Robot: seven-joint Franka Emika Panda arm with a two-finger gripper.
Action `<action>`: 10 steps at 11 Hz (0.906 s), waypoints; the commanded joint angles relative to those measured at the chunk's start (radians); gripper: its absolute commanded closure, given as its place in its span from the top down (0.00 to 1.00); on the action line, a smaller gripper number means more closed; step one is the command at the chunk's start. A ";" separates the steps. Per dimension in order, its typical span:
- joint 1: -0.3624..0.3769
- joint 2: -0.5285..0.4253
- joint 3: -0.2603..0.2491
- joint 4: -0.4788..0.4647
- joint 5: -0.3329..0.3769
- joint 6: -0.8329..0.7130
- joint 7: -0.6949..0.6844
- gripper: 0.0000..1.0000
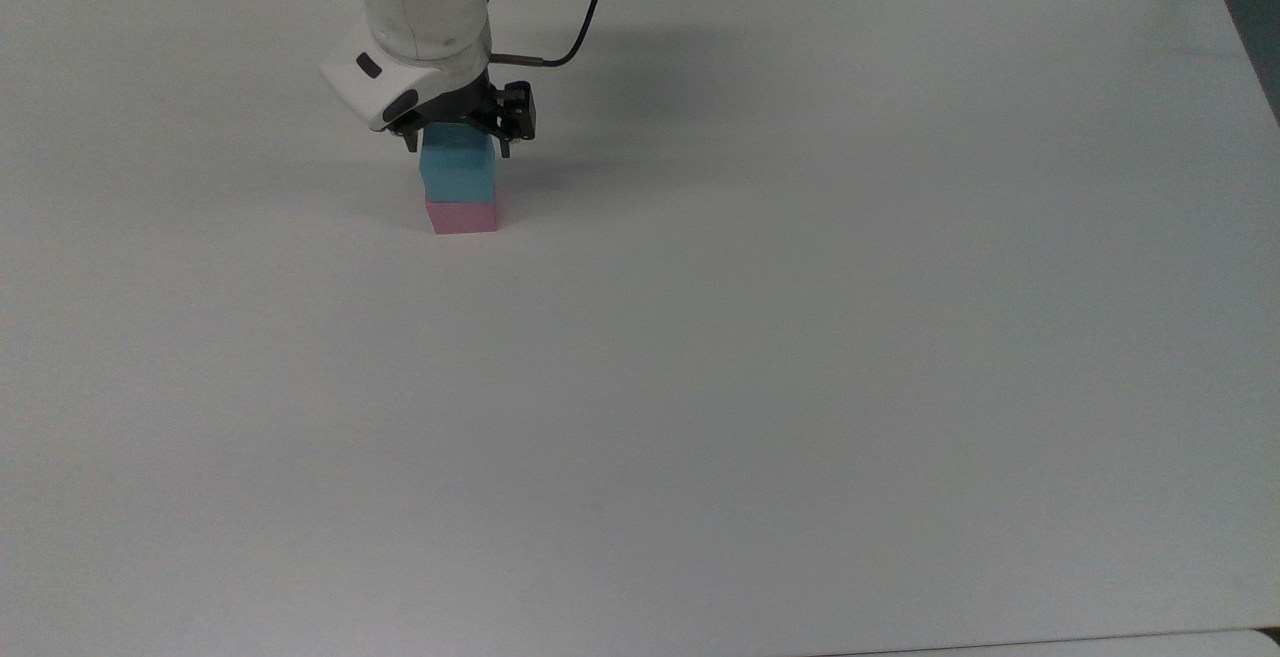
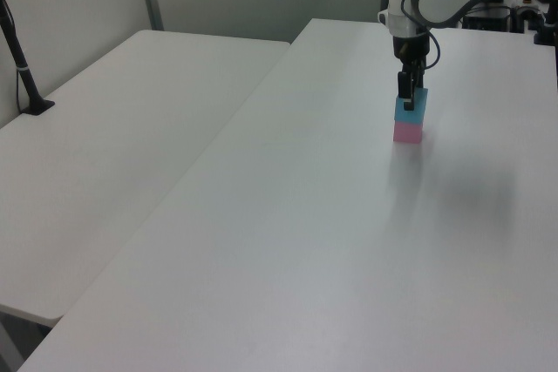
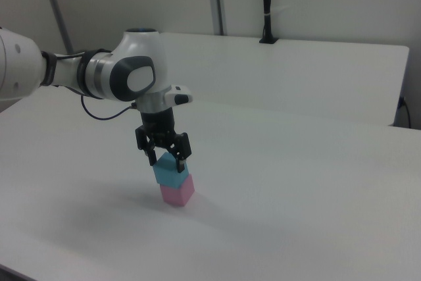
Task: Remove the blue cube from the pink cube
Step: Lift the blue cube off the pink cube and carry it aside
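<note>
Gripper (image 1: 457, 145) straddling the blue cube (image 1: 458, 174) — fingers spread, one on each side of it.
Directly under the fingertips the blue cube sits on the pink cube (image 1: 462, 217) — the stack rests on the white table (image 1: 800, 337), arm (image 3: 125, 74) above.

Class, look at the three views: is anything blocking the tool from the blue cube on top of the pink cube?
Nothing visible. The open tool straddles the top of the blue cube, one finger on each side. The blue cube sits on the pink cube, and the table around them is bare.
</note>
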 commanded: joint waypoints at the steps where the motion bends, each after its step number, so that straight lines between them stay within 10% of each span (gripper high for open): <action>1: 0.011 -0.027 -0.003 -0.053 -0.026 0.064 0.028 0.65; 3: -0.008 -0.040 -0.003 -0.045 -0.026 0.055 -0.024 0.45; 10: -0.271 -0.102 -0.012 -0.097 -0.028 0.006 -0.409 0.46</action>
